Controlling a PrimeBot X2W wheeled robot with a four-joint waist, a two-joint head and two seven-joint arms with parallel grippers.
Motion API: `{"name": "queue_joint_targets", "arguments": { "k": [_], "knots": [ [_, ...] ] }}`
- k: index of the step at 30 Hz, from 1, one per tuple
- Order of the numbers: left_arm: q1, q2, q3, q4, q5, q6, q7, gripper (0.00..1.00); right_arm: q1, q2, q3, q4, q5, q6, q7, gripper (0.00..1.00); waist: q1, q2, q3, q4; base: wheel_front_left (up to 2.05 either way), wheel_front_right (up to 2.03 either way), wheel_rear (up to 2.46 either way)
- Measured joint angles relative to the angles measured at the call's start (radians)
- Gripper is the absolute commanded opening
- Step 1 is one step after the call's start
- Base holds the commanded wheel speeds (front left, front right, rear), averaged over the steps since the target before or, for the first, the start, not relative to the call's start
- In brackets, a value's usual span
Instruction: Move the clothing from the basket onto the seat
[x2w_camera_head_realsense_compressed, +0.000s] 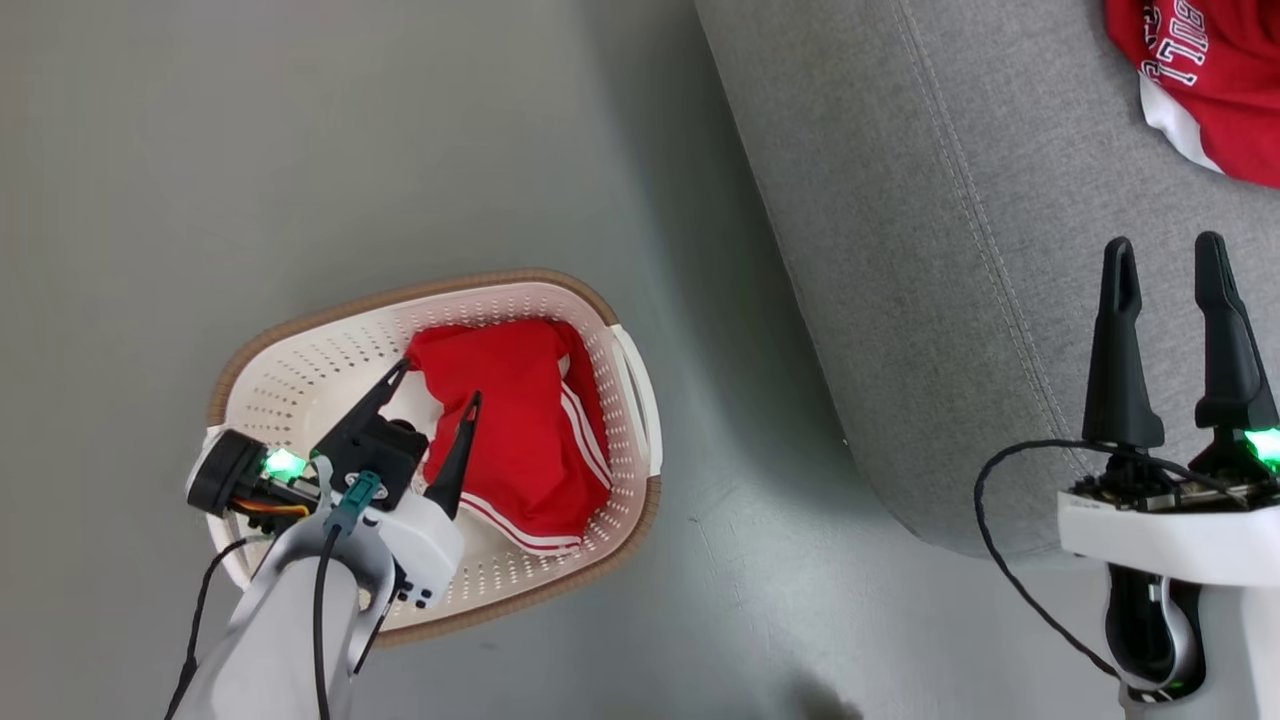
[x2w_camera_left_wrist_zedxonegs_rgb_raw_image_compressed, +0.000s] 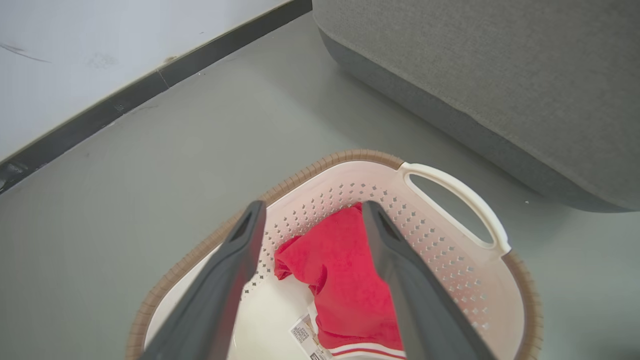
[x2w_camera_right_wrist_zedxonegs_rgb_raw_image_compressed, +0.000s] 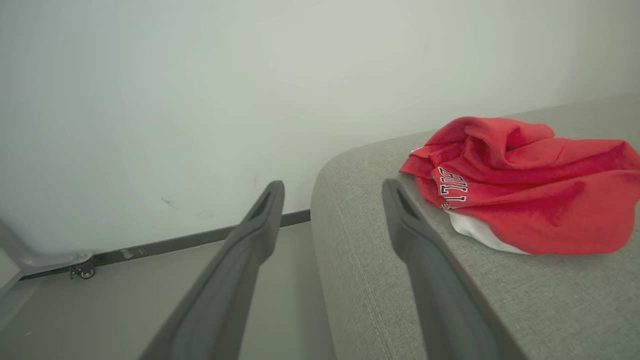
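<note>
Head view: left tool (x2w_camera_head_realsense_compressed: 439, 380) over basket (x2w_camera_head_realsense_compressed: 300, 375)

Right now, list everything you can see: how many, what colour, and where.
striped garment: 1, red with white stripes, lying in the basket
lettered garment: 1, red with white lettering, bunched on the sofa
basket: 1, cream with brown rim, on the floor beside the sofa
sofa: 1, grey, on the robot's right
label: 1, white, on the basket's bottom
floor: 1, grey
skirting: 1, dark, along the wall's foot
left gripper: 1, dark fingers, open, over the basket
right gripper: 1, dark fingers, open, at the sofa's edge
</note>
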Motion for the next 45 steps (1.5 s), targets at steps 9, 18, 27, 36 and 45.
{"name": "queue_joint_targets", "arguments": {
  "k": [9, 18, 27, 36, 45],
  "knots": [
    [-0.034, 0.004, -0.011, 0.056, 0.009, -0.006, 0.0, 1.0, -0.025, 0.0, 0.004, 0.003, 0.011, 0.0, 0.0, 1.0, 0.0, 0.0, 0.046, -0.042, 0.0, 0.0, 0.0],
    [-0.058, 0.007, -0.006, 0.127, 0.009, -0.006, 0.0, 1.0, -0.055, 0.0, 0.027, 0.012, 0.036, 0.0, 0.0, 1.0, 0.0, 0.0, 0.083, -0.085, 0.0, 0.0, 0.0],
    [-0.061, 0.011, 0.014, 0.195, -0.009, -0.006, 0.017, 1.0, -0.081, 0.0, 0.037, 0.017, 0.046, 0.0, 0.0, 1.0, 0.0, 0.0, 0.117, -0.123, 0.0, 0.0, 0.0],
    [-0.1, 0.012, 0.019, 0.228, -0.01, -0.005, 0.027, 1.0, -0.095, 0.0, 0.047, 0.019, 0.064, 0.0, -0.002, 1.0, 0.0, 0.0, 0.147, -0.153, 0.0, 0.0, 0.0],
    [-0.143, 0.035, 0.029, 0.275, -0.01, -0.004, 0.06, 1.0, -0.098, 0.001, 0.064, 0.021, 0.076, 0.0, -0.002, 1.0, 0.0, 0.0, 0.176, -0.183, 0.0, 0.0, 0.0]
  ]
}}
